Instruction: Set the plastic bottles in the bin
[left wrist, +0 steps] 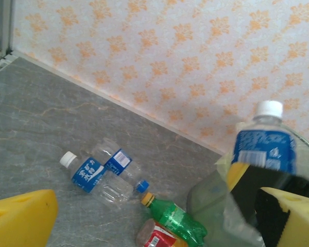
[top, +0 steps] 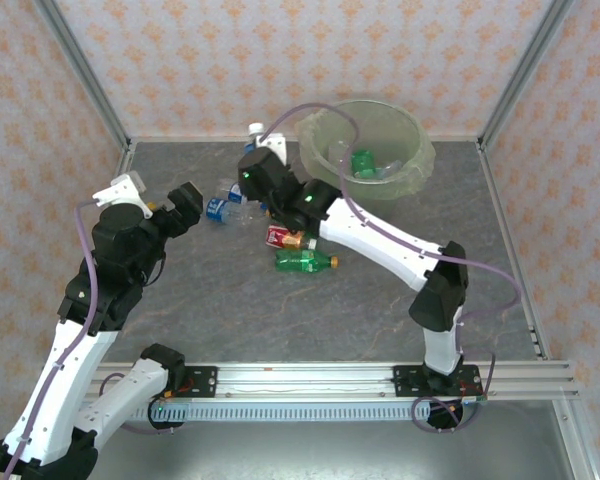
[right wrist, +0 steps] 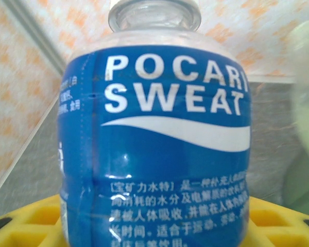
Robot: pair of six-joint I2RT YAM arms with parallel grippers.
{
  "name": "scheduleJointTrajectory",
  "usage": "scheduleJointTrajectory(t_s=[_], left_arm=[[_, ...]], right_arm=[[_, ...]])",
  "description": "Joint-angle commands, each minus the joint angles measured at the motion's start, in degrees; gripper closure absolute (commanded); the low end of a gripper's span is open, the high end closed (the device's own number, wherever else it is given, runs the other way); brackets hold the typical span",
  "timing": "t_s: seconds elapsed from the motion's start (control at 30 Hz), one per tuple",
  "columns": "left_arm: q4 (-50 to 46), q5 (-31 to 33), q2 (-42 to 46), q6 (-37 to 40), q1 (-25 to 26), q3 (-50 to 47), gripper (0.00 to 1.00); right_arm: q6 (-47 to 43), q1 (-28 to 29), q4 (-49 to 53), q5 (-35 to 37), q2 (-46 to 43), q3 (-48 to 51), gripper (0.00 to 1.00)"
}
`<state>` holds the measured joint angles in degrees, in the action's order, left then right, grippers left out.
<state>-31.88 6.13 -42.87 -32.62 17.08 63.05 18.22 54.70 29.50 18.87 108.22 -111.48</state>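
My right gripper point(top: 259, 152) is shut on an upright blue-labelled Pocari Sweat bottle point(right wrist: 154, 144) with a white cap point(top: 255, 129), held above the table left of the bin point(top: 416, 160). The pale green bin holds a green bottle point(top: 363, 161) and clear ones. On the table lie two clear blue-labelled bottles point(left wrist: 87, 174) point(left wrist: 121, 161), a red-labelled bottle point(top: 280, 237) and two green, orange-capped bottles point(top: 306, 262). My left gripper point(top: 187, 203) hangs open left of the clear pair, its yellow fingers point(left wrist: 21, 217) wide apart with nothing between them.
Patterned walls and metal frame posts point(top: 88, 75) close in the grey table point(top: 230, 310) at the back and sides. The right arm point(top: 380, 240) stretches diagonally over the middle, passing just behind the red-labelled bottle and one green bottle.
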Motion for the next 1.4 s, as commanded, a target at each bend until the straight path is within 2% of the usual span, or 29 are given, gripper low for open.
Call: scheduleJointTrajectory(t_s=[0.0, 0.13, 0.3, 0.6, 0.73, 1.0, 1.07, 1.13, 1.2, 1.27, 1.3, 1.37], left_arm=[[3.0, -3.8, 0.5, 1.8, -0.4, -0.5, 0.01], [4.4, -6.3, 0.2, 2.4, -0.4, -0.7, 0.01], [4.5, -6.2, -0.3, 2.8, -0.3, -0.5, 0.01], [5.8, -6.3, -0.6, 2.0, -0.4, -0.5, 0.01], [5.8, -5.9, -0.9, 1.9, -0.4, -0.6, 0.01], [6.3, -4.2, -1.3, 1.8, -0.4, -0.5, 0.01], [6.3, -3.9, -1.5, 1.9, -0.4, -0.5, 0.01], [6.2, -3.5, -1.7, 1.8, -0.4, -0.5, 0.01], [6.2, -3.3, -1.8, 1.8, -0.4, -0.5, 0.01], [6.3, -3.1, -2.0, 1.7, -0.4, -0.6, 0.01], [6.2, -2.9, -2.0, 1.6, -0.4, -0.7, 0.01], [6.4, -2.7, -2.2, 1.6, -0.4, -0.9, 0.01]], right_arm=[[1.7, -2.3, -1.0, 4.6, -4.6, -2.1, 0.47], [5.4, -6.4, -1.1, 4.8, -7.1, -1.2, 0.47], [12.1, -11.8, -4.3, 3.6, -11.6, 3.6, 0.45], [28.0, -24.1, -16.5, -6.7, -19.8, 19.5, 0.48], [31.2, -26.6, -17.6, -7.6, -19.2, 20.6, 0.47], [35.2, -29.7, -15.0, -10.0, -13.2, 16.2, 0.44], [35.2, -30.0, -13.8, -10.8, -11.1, 13.7, 0.39], [34.6, -30.1, -11.5, -11.1, -8.8, 10.2, 0.24], [33.9, -30.1, -9.2, -11.1, -7.0, 7.0, 0.18], [33.3, -30.1, -7.6, -11.2, -5.9, 4.9, 0.04], [33.0, -30.1, -7.2, -11.1, -5.7, 4.4, 0.0], [32.5, -30.0, -7.1, -11.0, -5.7, 4.4, 0.0]])
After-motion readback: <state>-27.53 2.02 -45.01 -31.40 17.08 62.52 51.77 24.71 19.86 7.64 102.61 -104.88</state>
